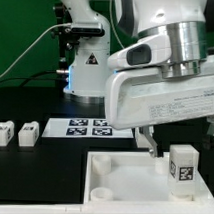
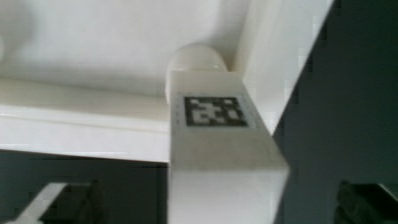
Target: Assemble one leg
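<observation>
A white square-sectioned leg (image 1: 181, 164) with a black-and-white tag stands upright at the tabletop's (image 1: 122, 186) near corner on the exterior view's right. In the wrist view the leg (image 2: 224, 140) runs from between my jaws to a rounded corner socket (image 2: 203, 55) of the tabletop (image 2: 89, 60). My gripper (image 1: 182, 148) straddles the leg's upper end. One finger (image 1: 151, 143) shows beside the leg with a gap. In the wrist view my gripper (image 2: 214, 208) is open, with both dark fingers (image 2: 63, 205) standing clear of the leg's sides.
Two more white legs (image 1: 4, 132) (image 1: 29, 132) lie on the black table at the exterior view's left. The marker board (image 1: 89, 126) lies behind the tabletop. The robot base (image 1: 88, 69) stands at the back.
</observation>
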